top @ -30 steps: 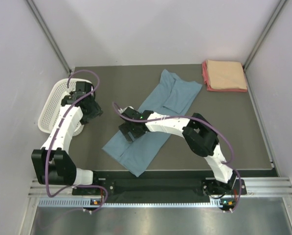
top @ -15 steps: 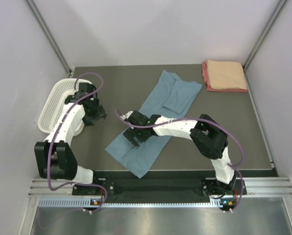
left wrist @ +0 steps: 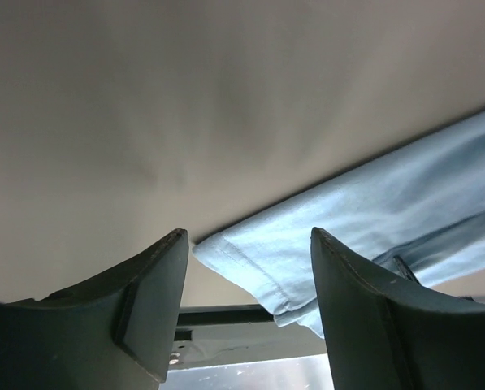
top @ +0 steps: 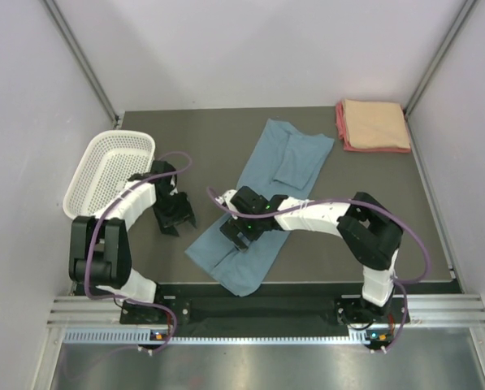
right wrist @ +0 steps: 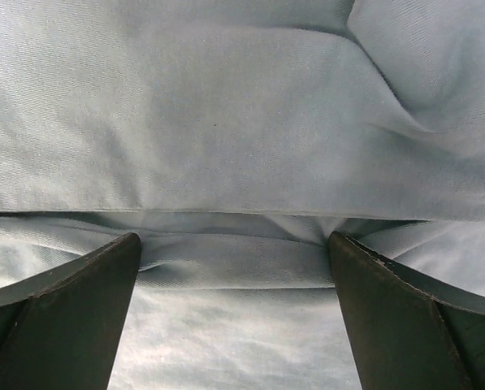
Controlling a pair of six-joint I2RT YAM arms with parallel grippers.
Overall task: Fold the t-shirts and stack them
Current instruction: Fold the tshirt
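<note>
The dusty blue-grey t-shirt (top: 289, 158) lies spread on a long slant across the middle of the dark table (top: 193, 134). The right gripper (right wrist: 234, 237) sits low over its near half, jaws spread wide, with a ridge of cloth running between the fingers and nothing pinched. Just off the shirt's near-left corner the left gripper (left wrist: 246, 237) is down by the tabletop, jaws also apart and empty, the hemmed corner lying ahead in the gap, while in the far right corner a folded peach t-shirt (top: 376, 120) rests on a folded pink-red t-shirt (top: 340, 122).
</note>
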